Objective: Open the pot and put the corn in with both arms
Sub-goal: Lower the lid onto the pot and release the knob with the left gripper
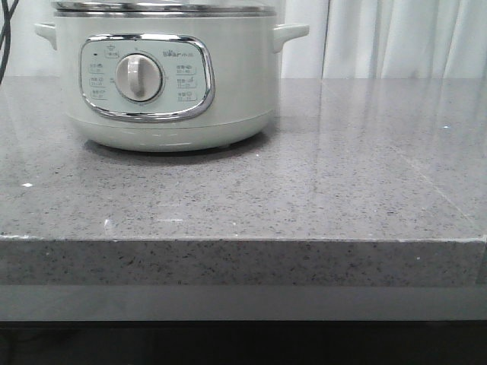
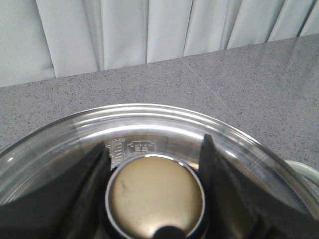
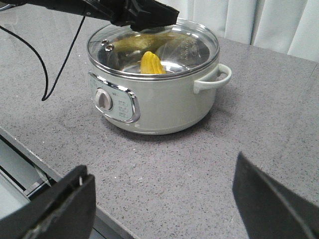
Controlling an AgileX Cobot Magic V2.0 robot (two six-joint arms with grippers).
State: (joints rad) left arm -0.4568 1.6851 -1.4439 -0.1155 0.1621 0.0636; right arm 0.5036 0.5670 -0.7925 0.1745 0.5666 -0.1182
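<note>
Front view: the pot (image 1: 163, 76) stands at the back left of a grey speckled stone counter (image 1: 319, 190), its dial facing the camera and its steel-rimmed glass lid (image 1: 163, 7) on top. Pale curtains (image 1: 396, 38) hang behind. Neither arm shows here.

Left wrist view: the left gripper (image 2: 155, 164) hangs just over the lid, its two dark fingers (image 2: 84, 184) spread to either side of the round brass-coloured lid knob (image 2: 155, 196). They sit close beside the knob, but whether they press it cannot be told.

Right wrist view: the right gripper (image 3: 159, 199) is wide open and holds nothing, well apart from the pot and above the counter's near edge. The corn (image 3: 151, 63) lies inside the pot under the closed lid, yellow through the glass. The left arm (image 3: 124, 11) reaches over the lid's far side, and a black cable (image 3: 55, 69) droops beside the pot.
</note>
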